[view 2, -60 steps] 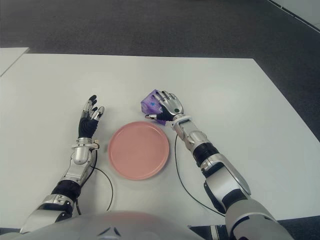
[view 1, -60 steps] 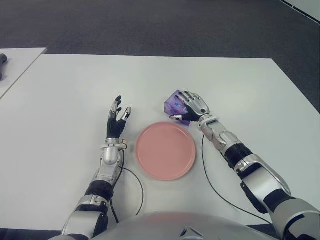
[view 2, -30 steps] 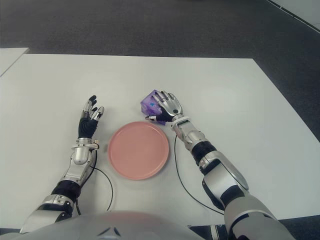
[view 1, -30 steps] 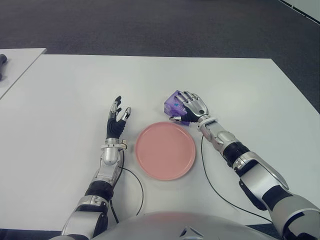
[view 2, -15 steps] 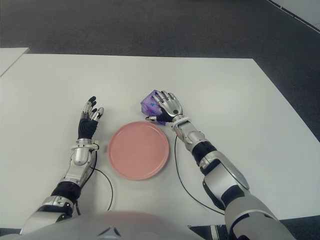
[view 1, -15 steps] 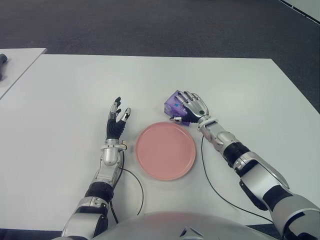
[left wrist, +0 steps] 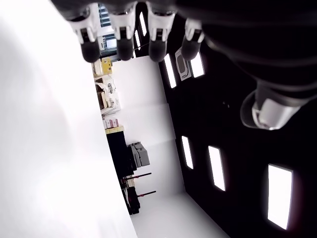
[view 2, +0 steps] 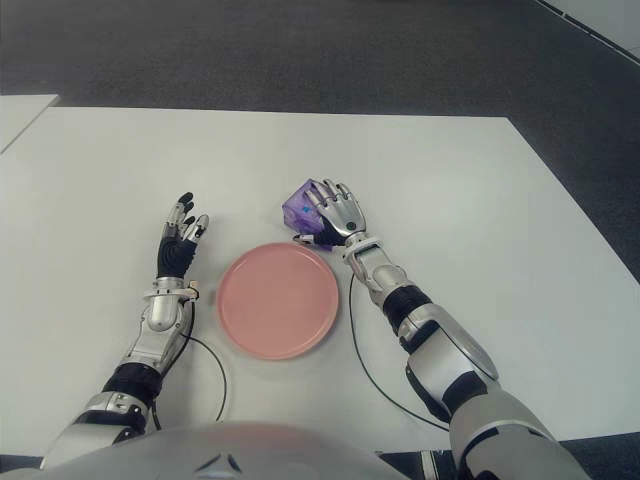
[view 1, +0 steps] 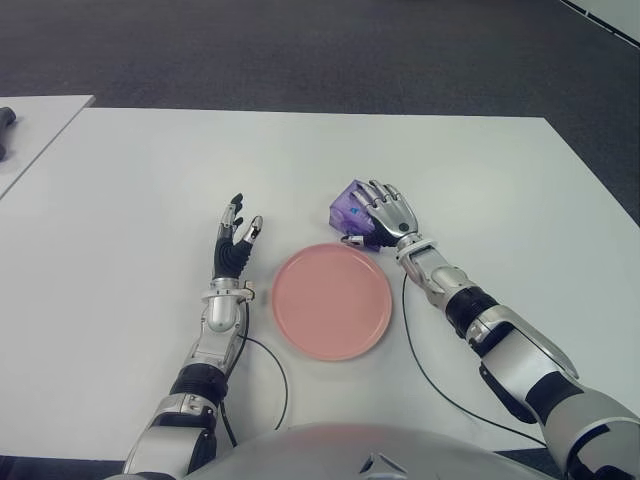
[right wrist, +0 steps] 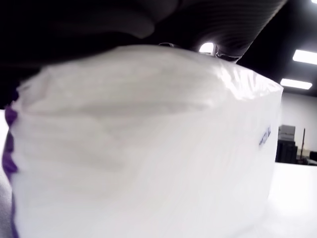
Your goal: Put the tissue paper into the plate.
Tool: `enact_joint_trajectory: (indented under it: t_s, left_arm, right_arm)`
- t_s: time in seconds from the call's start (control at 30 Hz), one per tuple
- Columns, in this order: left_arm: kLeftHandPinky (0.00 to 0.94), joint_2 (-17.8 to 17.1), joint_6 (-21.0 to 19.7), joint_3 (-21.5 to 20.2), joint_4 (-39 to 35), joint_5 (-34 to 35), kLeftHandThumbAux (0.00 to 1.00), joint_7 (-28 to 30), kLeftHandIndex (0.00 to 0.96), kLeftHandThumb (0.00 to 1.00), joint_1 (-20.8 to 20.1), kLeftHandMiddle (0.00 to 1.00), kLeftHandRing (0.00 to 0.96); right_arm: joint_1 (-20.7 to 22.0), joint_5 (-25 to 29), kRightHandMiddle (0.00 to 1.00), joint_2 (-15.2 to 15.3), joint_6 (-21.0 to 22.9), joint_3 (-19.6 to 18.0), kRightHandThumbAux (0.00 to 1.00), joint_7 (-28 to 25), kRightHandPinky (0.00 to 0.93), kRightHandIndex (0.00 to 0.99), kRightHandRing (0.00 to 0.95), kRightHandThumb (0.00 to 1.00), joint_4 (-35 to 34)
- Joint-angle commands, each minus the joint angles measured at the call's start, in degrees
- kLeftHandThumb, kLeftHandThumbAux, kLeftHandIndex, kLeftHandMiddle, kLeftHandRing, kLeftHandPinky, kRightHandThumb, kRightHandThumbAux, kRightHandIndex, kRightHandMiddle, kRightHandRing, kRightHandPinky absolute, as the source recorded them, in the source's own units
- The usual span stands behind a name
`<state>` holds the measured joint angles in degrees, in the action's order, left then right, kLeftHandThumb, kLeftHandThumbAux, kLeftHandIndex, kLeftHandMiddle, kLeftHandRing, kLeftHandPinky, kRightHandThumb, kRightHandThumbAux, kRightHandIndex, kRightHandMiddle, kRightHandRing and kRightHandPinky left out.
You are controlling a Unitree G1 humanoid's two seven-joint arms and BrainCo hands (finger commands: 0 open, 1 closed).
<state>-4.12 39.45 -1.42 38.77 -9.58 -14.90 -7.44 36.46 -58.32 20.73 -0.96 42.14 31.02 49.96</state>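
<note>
The tissue paper [view 1: 346,213] is a small purple-wrapped pack on the white table [view 1: 150,180], just beyond the far right rim of the pink plate [view 1: 331,301]. My right hand [view 1: 374,216] lies over the pack's right side, fingers open across its top and thumb at its near edge. The right wrist view is filled by the pack [right wrist: 148,148], pressed close under the palm. My left hand [view 1: 235,243] shows to the left of the plate, fingers [left wrist: 124,25] spread and holding nothing. Nothing lies in the plate.
A second white table [view 1: 30,120] stands at the far left with a dark object [view 1: 5,122] at its edge. Thin black cables [view 1: 430,370] trail from both wrists across the near table. Dark carpet lies beyond the table's far edge.
My right hand's fingers have stayed open over the tissue pack. The pack, the plate and the left hand have stayed in place.
</note>
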Motion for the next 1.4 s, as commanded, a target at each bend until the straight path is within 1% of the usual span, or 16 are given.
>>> enact_joint_trajectory:
  t_s: [0.03, 0.13, 0.2, 0.4, 0.5, 0.57, 0.7, 0.87, 1.0, 1.4]
  left_arm:
    - [0.000, 0.4, -0.5, -0.1, 1.5, -0.5, 0.420, -0.9, 0.000, 0.000, 2.9, 0.000, 0.000]
    - [0.000, 0.4, -0.4, -0.1, 1.5, -0.4, 0.423, -0.8, 0.000, 0.000, 2.9, 0.000, 0.000]
    - [0.000, 0.4, -0.4, -0.1, 1.3, -0.3, 0.425, -0.7, 0.000, 0.000, 3.0, 0.000, 0.000]
    - [0.000, 0.5, -0.6, -0.2, 0.9, -0.2, 0.422, -0.5, 0.000, 0.000, 3.3, 0.000, 0.000]
    - [0.000, 0.5, -0.7, -0.2, 0.8, -0.1, 0.418, -0.5, 0.000, 0.000, 3.3, 0.000, 0.000]
    - [0.000, 0.5, -0.9, -0.2, 0.7, -0.1, 0.417, -0.4, 0.000, 0.000, 3.3, 0.000, 0.000]
    - [0.000, 0.4, -1.2, -0.2, 0.6, -0.1, 0.416, -0.3, 0.000, 0.000, 3.3, 0.000, 0.000]
    - [0.000, 0.3, -1.7, -0.2, 0.2, 0.1, 0.421, 0.1, 0.000, 0.000, 3.4, 0.000, 0.000]
    - [0.000, 0.3, -1.9, -0.3, 0.2, 0.2, 0.423, 0.1, 0.000, 0.000, 3.3, 0.000, 0.000]
    - [0.000, 0.3, -1.9, -0.3, 0.3, -0.1, 0.425, -0.3, 0.000, 0.000, 3.3, 0.000, 0.000]
  right_arm:
    - [-1.6, -1.7, 0.000, 0.6, 0.1, 1.7, 0.279, 0.2, 0.000, 0.000, 0.000, 0.541, 2.4]
    - [-1.4, -2.4, 0.000, 0.5, 0.4, 2.1, 0.317, 1.5, 0.000, 0.000, 0.000, 0.571, 2.9]
    - [-1.3, -3.2, 0.000, 0.5, 0.8, 2.6, 0.359, 2.7, 0.000, 0.000, 0.000, 0.597, 3.3]
    - [-0.6, -5.6, 0.000, 0.0, 3.2, 4.4, 0.440, 6.2, 0.000, 0.000, 0.000, 0.617, 5.1]
    - [-0.3, -6.1, 0.000, -0.2, 4.1, 4.9, 0.451, 7.1, 0.000, 0.000, 0.000, 0.618, 5.7]
    - [-0.1, -6.9, 0.000, -0.5, 5.7, 5.4, 0.448, 7.8, 0.000, 0.000, 0.000, 0.609, 6.4]
    - [0.3, -8.0, 0.000, -1.0, 8.3, 6.4, 0.405, 8.7, 0.000, 0.000, 0.000, 0.564, 7.5]
    - [0.5, -7.9, 0.000, -1.4, 9.6, 6.9, 0.369, 8.7, 0.000, 0.000, 0.000, 0.544, 8.1]
    - [0.7, -7.5, 0.000, -1.6, 9.7, 7.1, 0.352, 8.6, 0.000, 0.000, 0.000, 0.534, 8.5]
    - [0.9, -5.8, 0.000, -1.7, 7.3, 6.6, 0.309, 7.9, 0.000, 0.000, 0.000, 0.528, 9.2]
